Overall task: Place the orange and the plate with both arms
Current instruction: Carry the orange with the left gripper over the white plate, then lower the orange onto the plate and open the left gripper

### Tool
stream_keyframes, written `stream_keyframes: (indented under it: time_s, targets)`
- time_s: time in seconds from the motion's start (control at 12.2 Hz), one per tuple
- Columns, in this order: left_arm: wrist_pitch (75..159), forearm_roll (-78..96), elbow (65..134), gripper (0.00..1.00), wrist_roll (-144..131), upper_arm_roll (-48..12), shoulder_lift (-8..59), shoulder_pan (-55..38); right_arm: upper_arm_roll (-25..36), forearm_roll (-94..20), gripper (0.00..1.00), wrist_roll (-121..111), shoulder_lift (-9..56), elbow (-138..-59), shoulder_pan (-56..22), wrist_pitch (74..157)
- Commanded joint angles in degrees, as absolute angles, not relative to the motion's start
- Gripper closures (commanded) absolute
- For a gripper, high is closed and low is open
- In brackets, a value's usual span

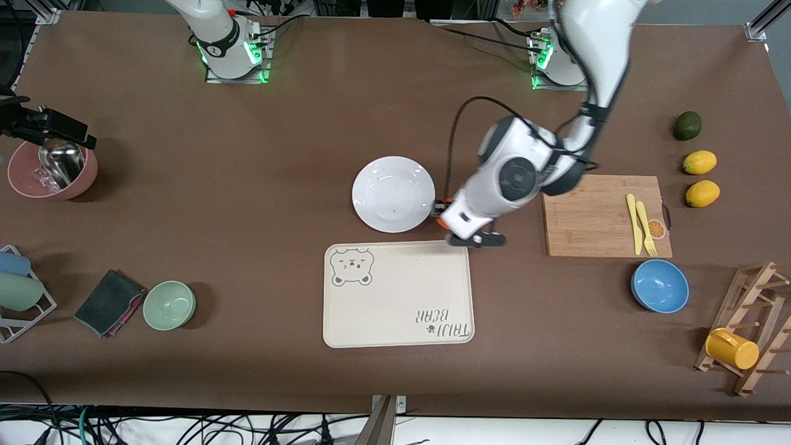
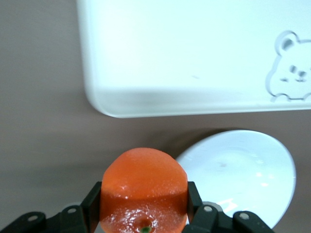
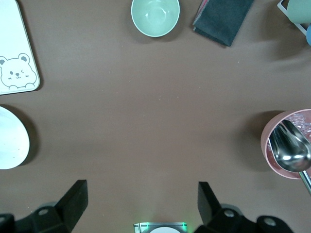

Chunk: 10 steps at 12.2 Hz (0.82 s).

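The orange (image 2: 143, 179) is a bright orange-red fruit, and my left gripper (image 2: 143, 206) is shut on it, one black finger on each side. In the front view the left gripper (image 1: 442, 213) holds it over the bare strip of table between the plate and a corner of the cream bear-print tray (image 1: 395, 339). The white plate (image 1: 393, 193) lies upright on the table, farther from the front camera than the tray. It also shows in the left wrist view, plate (image 2: 243, 167), and the right wrist view, plate (image 3: 9, 141). My right gripper (image 3: 141, 191) waits open and empty, high above the table near its own base.
Toward the left arm's end lie a wooden cutting board (image 1: 593, 216) with a yellow knife and fork, a blue bowl (image 1: 659, 285), two lemons (image 1: 699, 162), and a mug rack (image 1: 751, 321). Toward the right arm's end are a green bowl (image 1: 169, 305), a dark cloth (image 1: 108, 301) and a pink bowl (image 1: 52, 172) with a spoon.
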<state>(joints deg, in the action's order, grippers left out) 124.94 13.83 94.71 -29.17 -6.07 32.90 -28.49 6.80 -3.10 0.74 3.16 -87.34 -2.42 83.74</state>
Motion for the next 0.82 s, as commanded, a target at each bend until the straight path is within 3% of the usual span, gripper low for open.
stream_keyframes:
  time_s: [0.0, 0.41, 0.49, 0.57, 0.65, 0.73]
  targets:
    - [129.2, 14.9, 93.2, 0.98, -37.7, -5.0, 36.5, -35.0, 6.9, -3.8, 0.0, -0.1, 3.1, -86.8, -2.2, 83.3]
    - [133.0, 14.2, 90.4, 0.95, -49.4, -4.5, 42.8, -41.8, 6.8, -3.9, 0.0, -0.1, 3.1, -86.8, -2.2, 83.4]
    - [133.0, 14.2, 90.4, 0.75, -49.0, -4.5, 43.0, -41.7, 6.9, -3.9, 0.0, -0.1, 3.1, -86.8, -2.2, 83.4]
    - [133.0, 14.2, 90.4, 0.12, -48.1, -4.5, 43.1, -41.3, 6.8, -3.9, 0.0, -0.1, 3.1, -86.8, -2.2, 83.5]
    - [132.5, 14.2, 89.8, 0.01, -48.1, -4.3, 42.8, -41.2, 6.8, -3.9, 0.0, -0.1, 3.1, -86.8, -2.2, 83.5]
    - [131.4, 13.5, 89.6, 0.0, -48.2, -2.9, 42.3, -41.2, 6.8, -3.9, 0.0, -0.1, 3.1, -86.8, -2.2, 83.5]
